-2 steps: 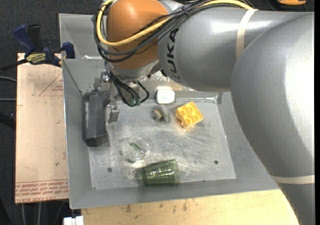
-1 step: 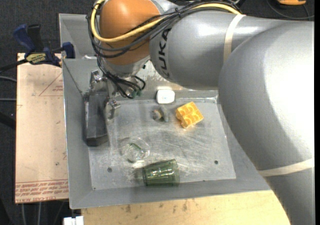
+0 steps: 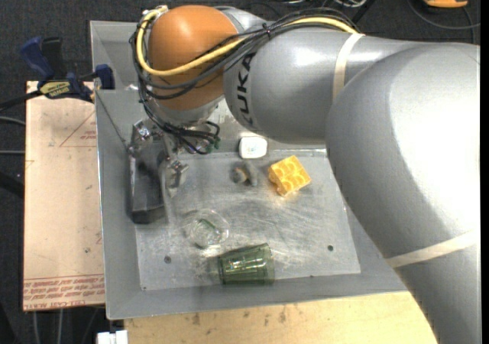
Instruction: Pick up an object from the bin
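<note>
My gripper (image 3: 158, 159) hangs low over the left side of the bin, under the orange wrist cover. Its fingers stand apart, so it looks open, one fingertip (image 3: 140, 141) to the left and one (image 3: 176, 173) to the right. A long black block-shaped thing (image 3: 146, 197) lies along the bin's left wall, its upper end right under the fingers. I see nothing lifted between them. A crumpled clear plastic cup (image 3: 205, 228) lies just below and right of the gripper.
Right of the gripper lie a small grey-brown lump (image 3: 243, 174), a white boxy piece (image 3: 252, 147) and a yellow holed block (image 3: 289, 175). A green see-through cup (image 3: 244, 264) lies on its side near the front wall. The arm covers the bin's right and back.
</note>
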### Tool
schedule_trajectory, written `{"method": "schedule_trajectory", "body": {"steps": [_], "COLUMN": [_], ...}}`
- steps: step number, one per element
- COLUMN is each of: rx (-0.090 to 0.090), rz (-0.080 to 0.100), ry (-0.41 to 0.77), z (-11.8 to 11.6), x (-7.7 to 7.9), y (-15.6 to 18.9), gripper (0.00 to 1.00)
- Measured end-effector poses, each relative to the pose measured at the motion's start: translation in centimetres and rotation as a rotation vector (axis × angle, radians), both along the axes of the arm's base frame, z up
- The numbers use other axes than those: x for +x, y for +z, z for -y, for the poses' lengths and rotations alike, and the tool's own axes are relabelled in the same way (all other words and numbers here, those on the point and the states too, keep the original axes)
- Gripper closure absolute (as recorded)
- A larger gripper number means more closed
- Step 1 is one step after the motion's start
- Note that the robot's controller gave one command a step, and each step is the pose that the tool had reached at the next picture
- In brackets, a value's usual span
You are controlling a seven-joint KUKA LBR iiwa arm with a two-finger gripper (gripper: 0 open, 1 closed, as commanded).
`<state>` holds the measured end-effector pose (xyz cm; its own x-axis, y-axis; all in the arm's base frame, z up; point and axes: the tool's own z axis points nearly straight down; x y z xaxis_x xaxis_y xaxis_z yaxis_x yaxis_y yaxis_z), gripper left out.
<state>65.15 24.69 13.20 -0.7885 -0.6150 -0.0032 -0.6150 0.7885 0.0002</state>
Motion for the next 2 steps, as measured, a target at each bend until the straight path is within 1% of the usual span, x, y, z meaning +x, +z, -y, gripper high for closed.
{"method": "schedule_trajectory", "body": {"steps": [1, 2], "rx": [0.012, 0.005], "rz": [0.027, 0.022], "ry": [0.173, 0.499], "z": [-0.7, -0.5], "x": [0.9, 0.7], "y": [-3.8, -5.2], "gripper": [0.00, 1.00]}}
